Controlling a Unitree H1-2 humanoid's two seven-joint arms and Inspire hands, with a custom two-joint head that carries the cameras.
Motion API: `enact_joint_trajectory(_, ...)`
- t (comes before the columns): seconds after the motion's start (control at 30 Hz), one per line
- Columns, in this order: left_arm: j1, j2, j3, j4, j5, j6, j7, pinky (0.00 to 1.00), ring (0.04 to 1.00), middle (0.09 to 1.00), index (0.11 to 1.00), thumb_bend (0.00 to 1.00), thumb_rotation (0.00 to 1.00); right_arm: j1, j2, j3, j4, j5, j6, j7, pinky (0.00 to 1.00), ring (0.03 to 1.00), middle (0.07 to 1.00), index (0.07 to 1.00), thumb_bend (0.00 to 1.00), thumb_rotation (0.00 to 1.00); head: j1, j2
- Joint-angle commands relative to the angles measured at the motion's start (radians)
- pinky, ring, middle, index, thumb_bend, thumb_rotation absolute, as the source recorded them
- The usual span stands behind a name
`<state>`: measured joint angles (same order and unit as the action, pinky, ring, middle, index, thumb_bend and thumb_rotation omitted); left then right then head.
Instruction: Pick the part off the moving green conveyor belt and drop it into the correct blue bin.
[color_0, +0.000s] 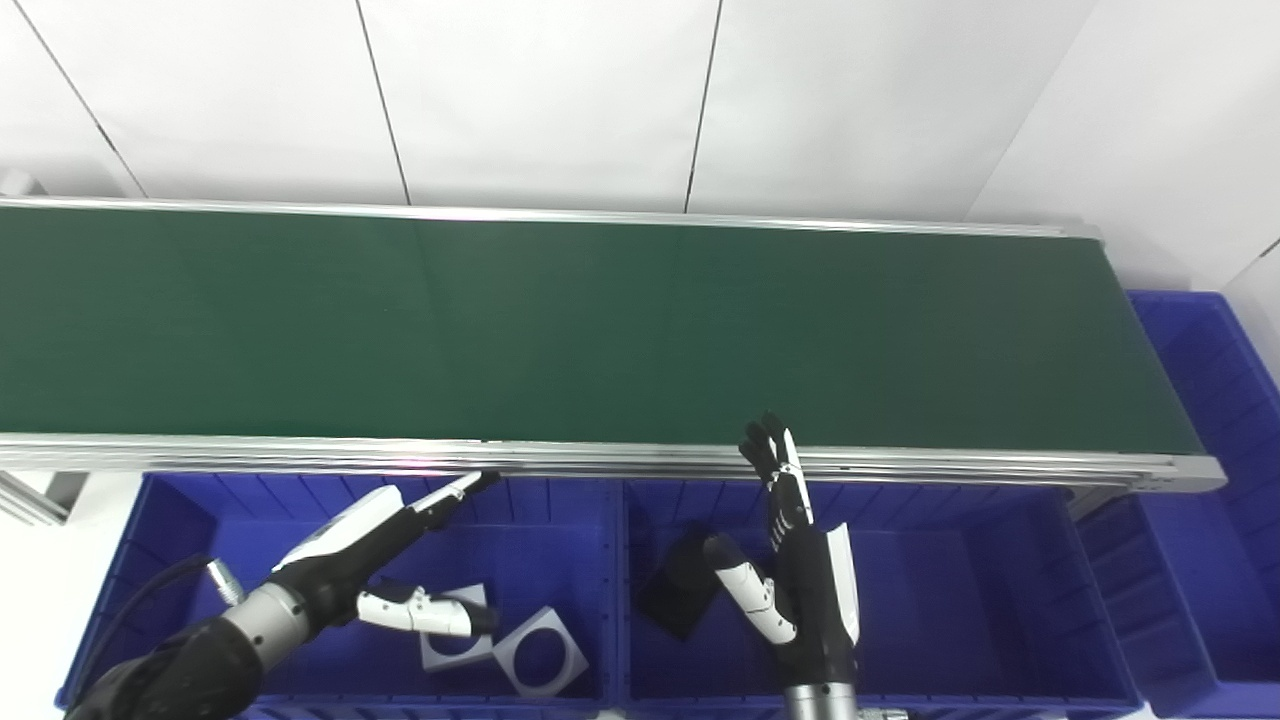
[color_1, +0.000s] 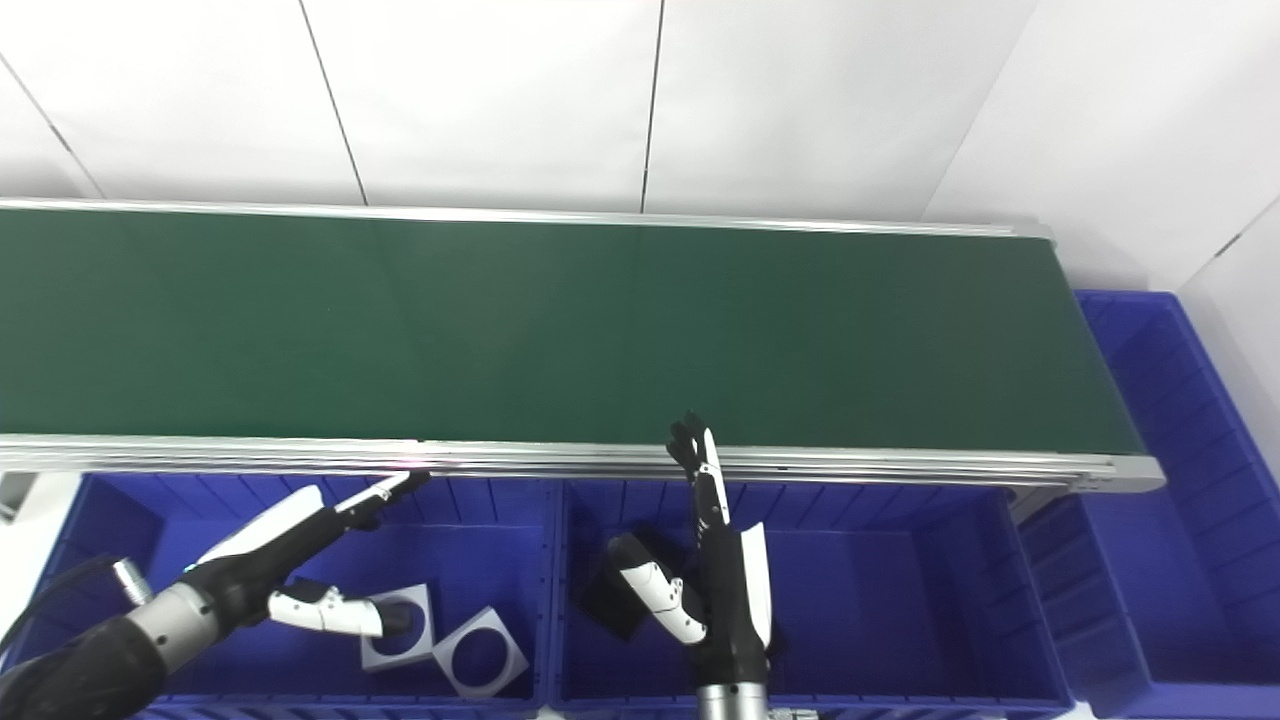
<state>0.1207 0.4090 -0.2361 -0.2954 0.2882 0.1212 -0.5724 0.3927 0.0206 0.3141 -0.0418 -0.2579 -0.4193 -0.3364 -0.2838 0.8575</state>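
The green conveyor belt (color_0: 600, 330) runs across the view with no part on it. My left hand (color_0: 385, 560) hovers open over the left blue bin (color_0: 150, 540), fingers stretched toward the belt's near rail, thumb above two grey square plates with round holes (color_0: 540, 655). My right hand (color_0: 790, 560) stands open over the middle blue bin (color_0: 950, 600), fingertips up at the belt's near rail, holding nothing. A black part (color_0: 680, 590) lies in that bin just left of the right thumb.
A third blue bin (color_0: 1220, 420) stands past the belt's right end. The aluminium rail (color_0: 600, 460) borders the belt's near side. White wall panels rise behind the belt.
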Motion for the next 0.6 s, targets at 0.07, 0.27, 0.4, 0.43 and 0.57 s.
enact_joint_trajectory(0.07,0.035,-0.003,0.024,-0.065,-0.137,-0.020,0.010,0.92,0.992,0.998,0.992,0.80,0.81,0.001,0.005,0.003,-0.037,0.004,-0.050,0.000,0.96,0.922,0.939,0.982,0.74,0.76,0.000,-0.004)
enact_joint_trajectory(0.27,0.090,-0.046,0.051,-0.066,-0.305,-0.097,0.038,0.93,1.000,1.000,1.000,0.78,0.81,0.000,-0.011,0.007,-0.027,0.023,-0.050,0.028,0.98,0.926,0.940,0.982,0.75,0.77,0.004,-0.018)
enact_joint_trajectory(0.4,0.117,-0.111,0.056,0.011,-0.340,-0.222,0.083,0.98,1.000,1.000,1.000,0.77,0.85,0.000,-0.020,-0.002,-0.019,0.029,-0.045,0.072,0.98,0.931,0.953,0.986,0.77,0.80,0.005,-0.022)
enact_joint_trajectory(0.43,0.122,-0.126,0.054,0.030,-0.336,-0.251,0.095,0.99,1.000,1.000,1.000,0.77,0.87,0.003,-0.020,-0.005,-0.019,0.033,-0.044,0.081,0.98,0.936,0.957,0.987,0.78,0.81,0.005,-0.025)
enact_joint_trajectory(0.57,0.142,-0.181,0.045,0.101,-0.306,-0.308,0.144,1.00,1.000,1.000,1.000,0.76,0.89,0.010,-0.022,-0.015,-0.018,0.058,-0.040,0.119,0.99,0.939,0.955,0.984,0.79,0.81,0.001,-0.033)
